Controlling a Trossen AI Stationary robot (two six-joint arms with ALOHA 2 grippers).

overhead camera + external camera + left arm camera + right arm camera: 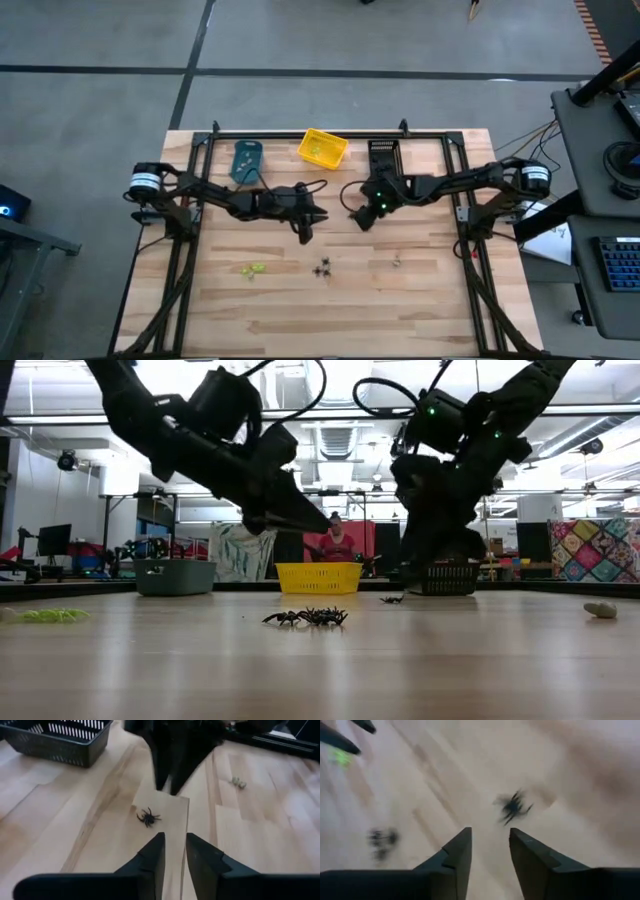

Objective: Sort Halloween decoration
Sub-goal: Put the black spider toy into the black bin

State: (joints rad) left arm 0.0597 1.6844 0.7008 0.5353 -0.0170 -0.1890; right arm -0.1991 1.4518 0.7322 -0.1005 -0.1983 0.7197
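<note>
Looks down on a wooden table point(430, 300), with two dark arms reaching in from either side toward its middle. Finds three bins along the far edge: a teal bin point(246, 160), a yellow bin point(322, 148) and a black bin point(384, 155). Places the left gripper point(306, 232) and the right gripper point(357, 218) near each other over the centre, both raised clear of the wood in the low view. Shows the left gripper's fingers parted by a narrow gap, with nothing between them. Shows the right gripper's fingers parted somewhat wider, likewise empty.

Finds the Halloween decoration lying loose on the boards. Counts a black cluster point(322, 268) nearer the front edge, a yellow-green piece point(252, 268) toward the left arm's side and a pale piece point(397, 262) toward the right arm's side. Adds a lone black spider point(147, 817) between the two grippers, ahead of both wrist cameras.

Reads as the approach to a pick, probably of that lone spider, with nothing yet carried. Cannot settle on one arm as the taker.

Calls next for lowering one gripper straight over the spider and straddling its body with the fingers. Calls then for closing gently on so small and leggy a thing, lifting it and carrying it to a bin. Calls also for holding the other arm back, to avoid a clash at such close quarters.
</note>
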